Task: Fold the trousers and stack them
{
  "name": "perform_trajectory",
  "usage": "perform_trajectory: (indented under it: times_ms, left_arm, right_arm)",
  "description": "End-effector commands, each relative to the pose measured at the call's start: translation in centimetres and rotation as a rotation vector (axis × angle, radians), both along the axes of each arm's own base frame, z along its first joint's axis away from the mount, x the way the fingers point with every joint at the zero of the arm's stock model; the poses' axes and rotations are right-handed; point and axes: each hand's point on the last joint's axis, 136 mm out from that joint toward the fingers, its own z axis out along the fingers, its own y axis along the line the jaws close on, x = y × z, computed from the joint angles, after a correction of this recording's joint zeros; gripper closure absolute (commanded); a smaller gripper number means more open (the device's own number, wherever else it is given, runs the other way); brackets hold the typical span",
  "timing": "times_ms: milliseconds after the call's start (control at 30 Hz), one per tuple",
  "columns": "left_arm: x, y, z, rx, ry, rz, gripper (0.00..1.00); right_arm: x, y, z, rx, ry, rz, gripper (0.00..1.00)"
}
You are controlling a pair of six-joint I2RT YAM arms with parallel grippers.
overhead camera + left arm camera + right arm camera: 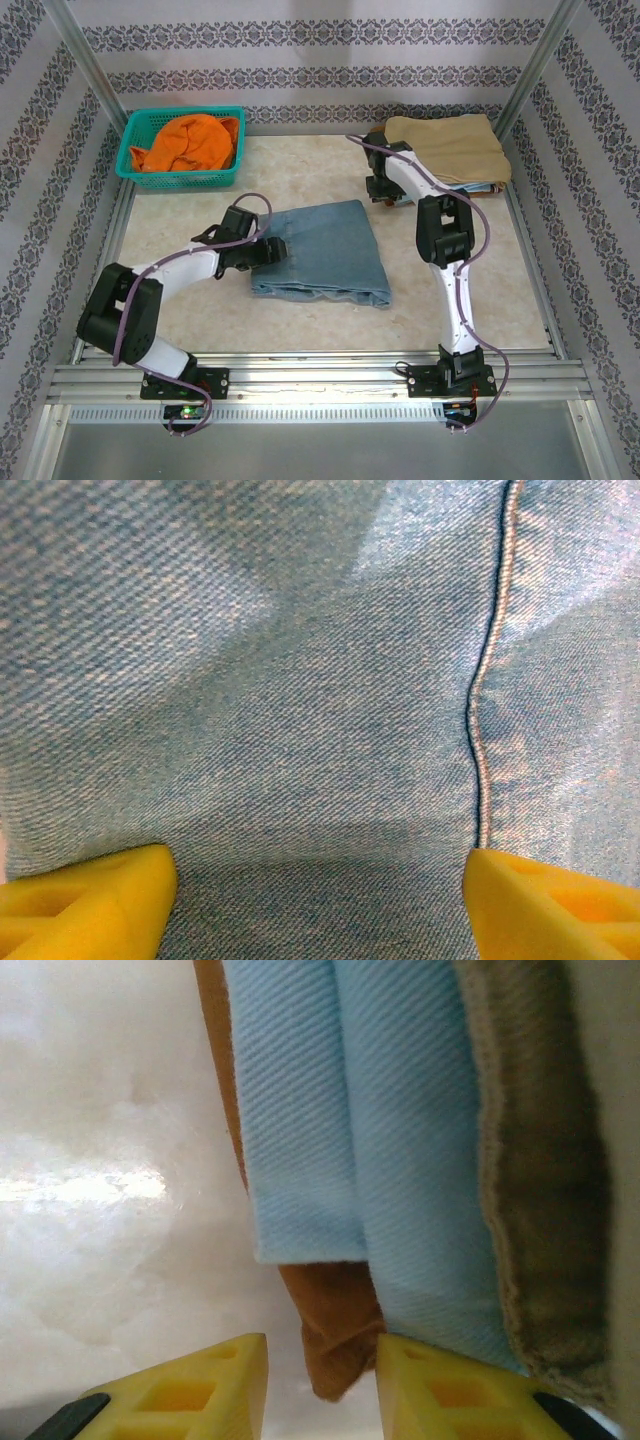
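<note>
Spread over a pale worktop (180,215), taken from the biggest down: the trousers (320,250), faded blue denim, lying near the middle as a flat folded packet, a little longer left to right than near to far, the thick folded edge along the near side. In the far right corner, a stack (450,150) of folded garments with a tan pair on top and light-blue and brown layers peeping out at its left edge. In the far left corner, a teal basket (178,180) holding a crumpled orange garment (190,140). Then the left hand (266,250), resting at the packet's left edge, released, with yellow fingertips (90,900) set wide over flat denim and a seam (480,730) running away beside the right one; no cloth pinched up between them. Last, the right hand (380,190), at the stack's near-left edge just beyond the packet's far right corner, parted, a brown cloth corner hanging in the gap but not clamped. Judging by the lie: folding looks done, stacking not yet. From the left hand the packet stretches rightward along its long axis, with the stack beyond it to the far right, so the left hand is well placed for a lift or push that way.
</note>
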Motion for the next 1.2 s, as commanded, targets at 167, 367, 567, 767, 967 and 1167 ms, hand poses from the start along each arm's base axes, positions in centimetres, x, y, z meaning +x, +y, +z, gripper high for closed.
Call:
perform_trajectory:
  times_ms: [167, 367, 567, 767, 967, 1167]
  left_arm:
    - [-5.6, 5.8, -4.2, 0.120, 0.235, 0.104, 0.24]
    - [-6.1, 8.1, -1.7, 0.145, 0.189, 0.190, 0.23]
    - [-6.0, 9.2, -0.3, 0.118, 0.137, 0.254, 0.24]
    - [-6.1, 8.8, -0.5, 0.093, 0.151, 0.250, 0.26]
    - [-6.5, 9.4, 0.7, 0.093, 0.116, 0.272, 0.26]
    - [-7.2, 10.0, 2.0, 0.109, 0.101, 0.284, 0.15]
  right_arm:
    - [-1.1, -0.6, -1.8, -0.136, 0.088, 0.014, 0.93]
    - [-2.0, 0.1, -0.6, -0.106, 0.036, 0.034, 1.00]
    - [-3.9, 2.9, 0.6, -0.017, -0.003, 0.086, 1.00]
    - [-6.9, 6.8, 0.2, 0.055, 0.026, 0.153, 1.00]
    - [-12.7, 10.6, -0.1, 0.150, 0.057, 0.196, 1.00]
    - [-14.5, 11.2, 1.7, 0.192, 0.046, 0.163, 0.69]
